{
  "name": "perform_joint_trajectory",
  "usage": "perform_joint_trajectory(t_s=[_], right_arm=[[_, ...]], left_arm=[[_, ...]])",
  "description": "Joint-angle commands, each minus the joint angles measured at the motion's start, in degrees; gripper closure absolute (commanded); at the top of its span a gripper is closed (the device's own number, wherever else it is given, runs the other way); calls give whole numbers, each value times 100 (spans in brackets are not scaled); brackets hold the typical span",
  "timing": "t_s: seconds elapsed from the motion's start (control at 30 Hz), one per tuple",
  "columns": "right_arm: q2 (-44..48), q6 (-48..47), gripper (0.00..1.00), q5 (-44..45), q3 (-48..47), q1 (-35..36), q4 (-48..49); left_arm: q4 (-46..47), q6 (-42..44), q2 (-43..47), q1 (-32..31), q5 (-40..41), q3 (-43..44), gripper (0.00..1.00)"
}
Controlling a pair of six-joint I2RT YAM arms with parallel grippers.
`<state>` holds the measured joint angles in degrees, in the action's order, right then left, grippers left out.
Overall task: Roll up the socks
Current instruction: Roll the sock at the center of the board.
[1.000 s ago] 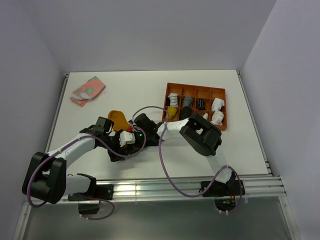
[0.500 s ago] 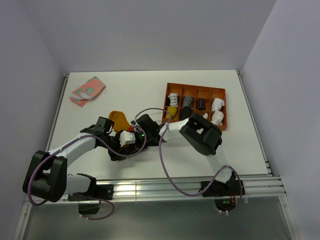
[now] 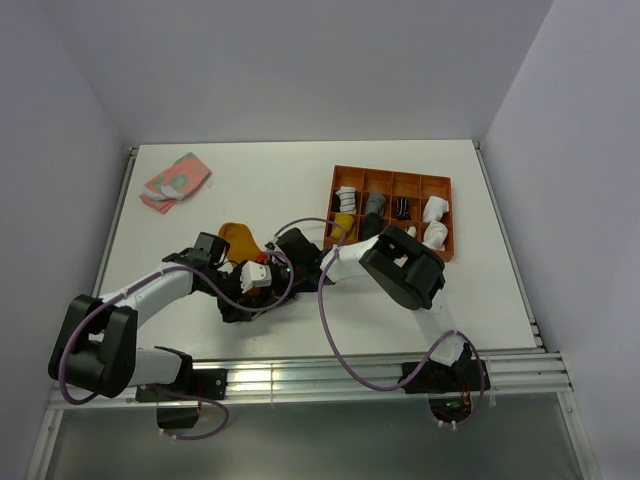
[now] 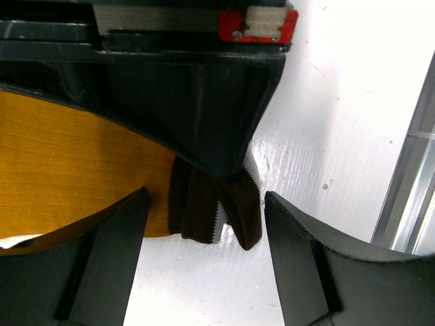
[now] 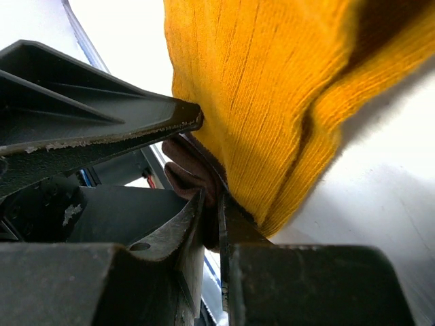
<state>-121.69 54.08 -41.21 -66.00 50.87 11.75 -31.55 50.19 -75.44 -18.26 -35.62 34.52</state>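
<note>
From above, the left gripper (image 3: 258,277) and right gripper (image 3: 288,262) cover most of the sock (image 3: 236,238); only one end shows beyond them, and their fingers cannot be made out. Seen from the left wrist, the right gripper hides the sock above the fingers, and the sock runs off the edge to their left. Seen from the right wrist, the cuff (image 5: 183,173) is mostly buried between blurred fingers.
</note>
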Motion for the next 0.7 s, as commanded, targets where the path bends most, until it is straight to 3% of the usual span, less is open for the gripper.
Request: perform_joint_trajectory(t_s=[0.0,0.67], right_arm=[[31,23,100,122,87,-86,-146],[5,1174,100,-221,421,-183,1066]], left_arm=[[-220,149,-67,-28,-306,169,25],[-220,105,-32,-37,-279,151,29]])
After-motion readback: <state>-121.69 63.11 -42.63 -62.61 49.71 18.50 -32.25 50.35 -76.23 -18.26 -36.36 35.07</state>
